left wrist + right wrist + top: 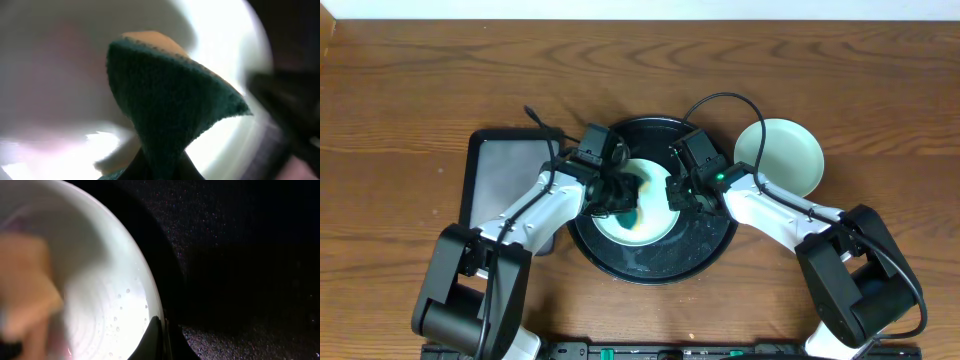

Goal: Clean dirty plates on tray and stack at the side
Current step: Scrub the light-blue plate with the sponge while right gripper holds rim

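Scrubbing step, overhead: my left gripper (pixel 615 196) pinches a green-and-yellow sponge (pixel 626 213) onto the pale plate (pixel 655 228) lying in the round black tray (pixel 708 255). My right gripper (pixel 678 190) is clamped on that plate's right rim, I judge to stop it sliding. A mint plate (pixel 785 155) sits on the table beside the tray. Left wrist: the sponge, clamped at its lower end, hangs over the plate. Right wrist: a fingertip (pixel 155 336) hooks the wet rim.

Centre frame, 1 pale plate (pixel 652 228) lies flat in the glossy black tray (pixel 705 245); 1 mint plate (pixel 782 155) rests flat just off its upper-right rim.
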Robot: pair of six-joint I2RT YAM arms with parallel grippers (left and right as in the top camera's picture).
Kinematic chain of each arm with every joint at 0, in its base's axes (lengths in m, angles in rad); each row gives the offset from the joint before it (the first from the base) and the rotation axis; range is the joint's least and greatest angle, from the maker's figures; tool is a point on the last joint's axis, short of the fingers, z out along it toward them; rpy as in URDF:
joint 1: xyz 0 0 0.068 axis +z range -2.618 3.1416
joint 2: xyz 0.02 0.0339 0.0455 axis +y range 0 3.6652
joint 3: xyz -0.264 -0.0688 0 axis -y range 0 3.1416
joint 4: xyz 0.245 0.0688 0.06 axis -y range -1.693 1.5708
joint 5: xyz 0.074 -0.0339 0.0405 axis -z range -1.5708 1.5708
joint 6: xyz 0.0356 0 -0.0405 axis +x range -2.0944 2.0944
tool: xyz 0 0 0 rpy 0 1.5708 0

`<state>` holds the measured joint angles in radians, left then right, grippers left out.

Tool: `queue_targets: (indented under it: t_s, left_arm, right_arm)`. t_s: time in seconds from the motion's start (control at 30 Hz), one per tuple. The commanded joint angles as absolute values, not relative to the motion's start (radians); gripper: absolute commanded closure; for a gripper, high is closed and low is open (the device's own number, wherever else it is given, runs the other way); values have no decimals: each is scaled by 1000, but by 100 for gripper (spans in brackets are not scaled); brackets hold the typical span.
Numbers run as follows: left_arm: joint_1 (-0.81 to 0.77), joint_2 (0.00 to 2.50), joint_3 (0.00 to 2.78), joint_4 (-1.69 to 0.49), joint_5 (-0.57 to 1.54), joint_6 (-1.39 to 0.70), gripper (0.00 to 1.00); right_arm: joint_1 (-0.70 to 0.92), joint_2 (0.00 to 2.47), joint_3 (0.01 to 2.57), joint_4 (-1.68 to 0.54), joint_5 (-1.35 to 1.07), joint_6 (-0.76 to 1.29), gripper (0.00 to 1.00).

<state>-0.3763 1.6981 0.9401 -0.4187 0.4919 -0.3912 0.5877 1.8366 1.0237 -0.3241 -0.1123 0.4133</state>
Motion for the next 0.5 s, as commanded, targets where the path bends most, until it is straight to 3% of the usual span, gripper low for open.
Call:
queue_targets:
  t_s: [0.0, 0.3, 0.4, 0.47]
  left_arm:
    - [-375, 1703, 939, -420, 716, -429, 92]
    - [-268, 1562, 969, -428, 617, -432, 92]
    - [-206, 1485, 969, -479, 508, -432, 92]
    - [-164, 1438, 969, -532, 454, -427, 92]
  right_arm:
    - [598, 1850, 1032, -326, -125, 411, 99]
    - [598, 1850, 1032, -326, -125, 411, 98]
    - [598, 1850, 1032, -326, -124, 411, 76]
    - [597, 1850, 1032, -326, -124, 411, 67]
